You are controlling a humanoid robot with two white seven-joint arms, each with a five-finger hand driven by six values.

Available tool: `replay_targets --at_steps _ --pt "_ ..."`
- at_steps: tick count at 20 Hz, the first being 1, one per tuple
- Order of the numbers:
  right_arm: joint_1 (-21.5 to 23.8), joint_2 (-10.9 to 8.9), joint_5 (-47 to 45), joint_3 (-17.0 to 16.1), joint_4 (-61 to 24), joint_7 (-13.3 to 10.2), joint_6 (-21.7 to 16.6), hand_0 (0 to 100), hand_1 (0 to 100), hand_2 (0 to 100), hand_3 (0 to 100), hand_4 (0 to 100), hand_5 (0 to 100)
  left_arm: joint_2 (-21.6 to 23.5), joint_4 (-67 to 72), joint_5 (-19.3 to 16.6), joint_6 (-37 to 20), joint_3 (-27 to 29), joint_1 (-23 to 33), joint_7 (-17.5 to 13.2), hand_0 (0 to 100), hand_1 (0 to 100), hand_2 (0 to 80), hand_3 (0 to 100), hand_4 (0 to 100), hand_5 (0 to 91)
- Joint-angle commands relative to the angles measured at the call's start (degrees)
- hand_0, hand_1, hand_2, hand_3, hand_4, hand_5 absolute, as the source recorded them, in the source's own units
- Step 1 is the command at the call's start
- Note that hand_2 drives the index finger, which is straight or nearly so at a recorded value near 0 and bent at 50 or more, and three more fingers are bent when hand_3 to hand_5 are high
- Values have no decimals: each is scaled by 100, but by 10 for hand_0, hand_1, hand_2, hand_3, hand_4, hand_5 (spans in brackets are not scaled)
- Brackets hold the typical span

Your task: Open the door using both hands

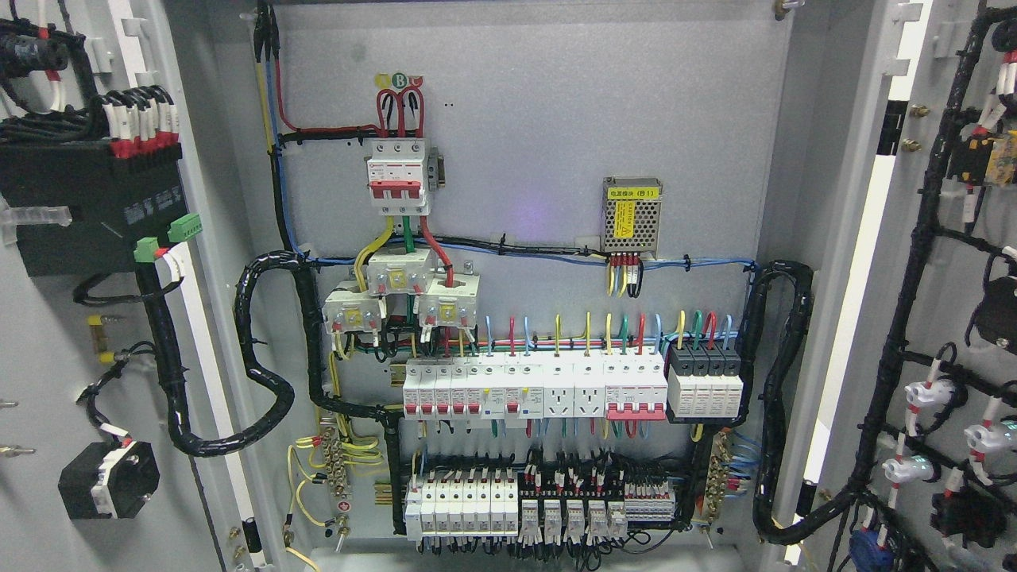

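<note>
Both doors of a grey electrical cabinet stand swung wide. The left door (pixel 48 334) shows its inner face with a black module and cable bundles. The right door (pixel 937 262) also faces inward, carrying black looms and white lamp holders. Between them the back panel (pixel 524 119) is exposed. Neither of my hands nor arms shows anywhere in the head view.
On the panel sit a red-and-white main breaker (pixel 396 175), a small mesh power supply (pixel 632 216), a row of white breakers (pixel 532 388) and terminal blocks (pixel 540 508) low down. Thick black conduit (pixel 262 357) loops to the left door, another (pixel 783 381) to the right.
</note>
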Motion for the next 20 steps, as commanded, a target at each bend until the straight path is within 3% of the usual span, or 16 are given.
replay_targets --at_steps 1,15,20 --pt "46 36 -8 -261 202 -2 -53 107 0 0 0 0 0 76 235 161 -2065 623 9 1 0 0 0 0 30 0" --pt "116 1 -377 -419 475 -2 -53 106 0 0 0 0 0 85 763 592 -2004 1361 9 -8 0 0 0 0 31 0" --pt "134 10 -386 -455 545 -2 -53 106 0 0 0 0 0 85 1070 592 -1995 1388 -87 -8 0 0 0 0 31 0"
